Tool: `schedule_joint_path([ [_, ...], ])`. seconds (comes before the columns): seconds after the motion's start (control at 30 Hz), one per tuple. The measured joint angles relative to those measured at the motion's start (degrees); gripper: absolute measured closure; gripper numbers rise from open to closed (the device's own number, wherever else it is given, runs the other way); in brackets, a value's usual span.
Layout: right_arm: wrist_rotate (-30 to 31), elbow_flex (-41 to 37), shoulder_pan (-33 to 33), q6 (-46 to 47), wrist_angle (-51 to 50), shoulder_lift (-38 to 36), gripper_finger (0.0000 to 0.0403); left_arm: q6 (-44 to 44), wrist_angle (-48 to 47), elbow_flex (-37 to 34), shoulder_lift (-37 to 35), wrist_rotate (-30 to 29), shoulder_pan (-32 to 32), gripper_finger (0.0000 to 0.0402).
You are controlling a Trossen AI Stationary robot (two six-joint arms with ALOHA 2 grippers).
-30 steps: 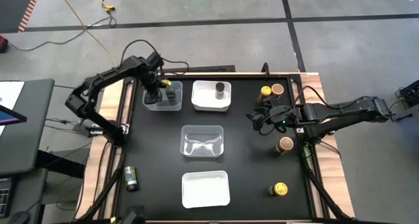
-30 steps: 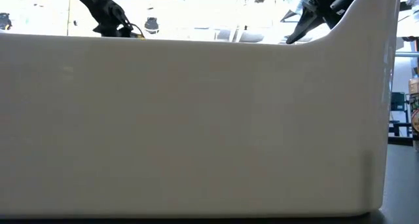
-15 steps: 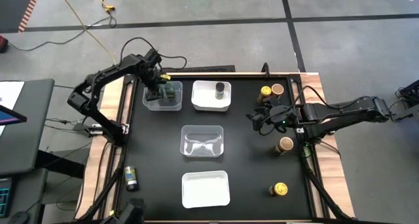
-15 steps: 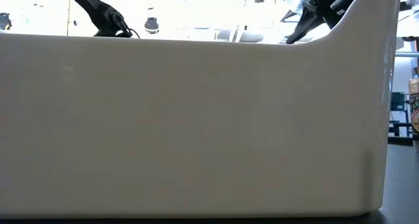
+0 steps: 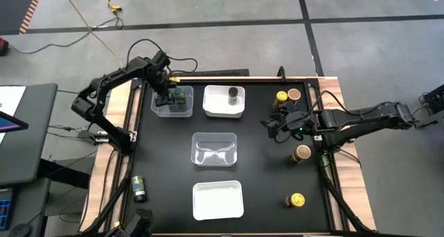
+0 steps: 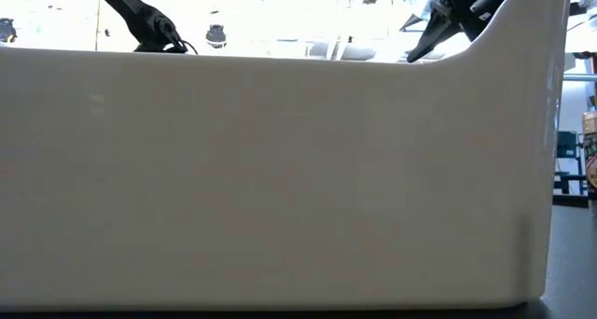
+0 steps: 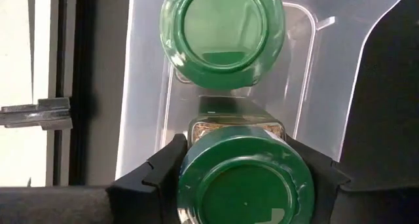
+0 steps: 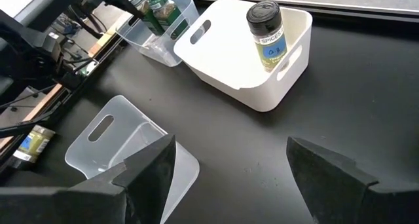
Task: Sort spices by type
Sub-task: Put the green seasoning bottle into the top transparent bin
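Left fingers (image 7: 243, 178) gripping green-lidded jar (image 7: 243, 185) in clear tray (image 7: 147, 86) beside second green jar (image 7: 222, 34), right fingers (image 8: 222, 165) spread empty.

The black bench (image 5: 263, 188) is carrying four trays: a clear tray (image 5: 171, 107) at its far left corner, a white tray (image 5: 223, 102) beside it, a clear tray (image 5: 214, 150) at the middle, and a white tray (image 5: 218, 199) at the near edge. Yellow-lidded jars (image 5: 281, 98) and tan-lidded jars (image 5: 302, 153) are standing along the right edge, and a dark-lidded jar (image 5: 139, 188) is lying just inside the left edge.

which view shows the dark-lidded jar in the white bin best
The right wrist view: the dark-lidded cylindrical spice jar stands upright in the white rectangular plastic tray, with its label facing the camera. The high view shows its lid and part of its body from above. The low view is blocked by a white wall, and the left wrist view misses it.
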Motion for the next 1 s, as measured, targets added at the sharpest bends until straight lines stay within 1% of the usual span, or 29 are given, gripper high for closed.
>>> schedule_joint_path([
  [0.17, 0.0, 0.0, 0.0, 0.1, 0.0, 0.0, 0.0085, 0.0, 1.4, -4.0, -0.1, 0.0, 0.4, 0.0206],
  [0.27, 0.0, 0.0, 0.0, 0.1, 0.0, 0.0, 0.0085, -1.6, 4.3, -5.4, -0.4, 0.8, 0.3, 0.0205],
  [0.4, 0.0, 0.0, 0.0, 0.1, 0.0, 0.0, 0.0085, -0.9, 5.6, -5.4, -0.5, 1.3, 0.3, 0.0205],
  [0.6, 0.0, 0.0, 0.0, 0.1, 0.0, 0.0, 0.0085, 0.1, 5.5, -4.7, -0.3, 0.2, 0.8, 0.0205],
  [0.77, 0.0, 0.0, 0.0, 0.1, 0.0, 0.0, 0.0085, -2.0, 7.5, -4.7, -0.3, -0.5, 1.7, 0.0205],
  [1.0, 0.0, 0.0, 0.0, 0.1, -0.1, 0.0, 0.0085, -2.2, 7.4, -4.7, -0.3, -0.7, 1.8, 0.0204],
])
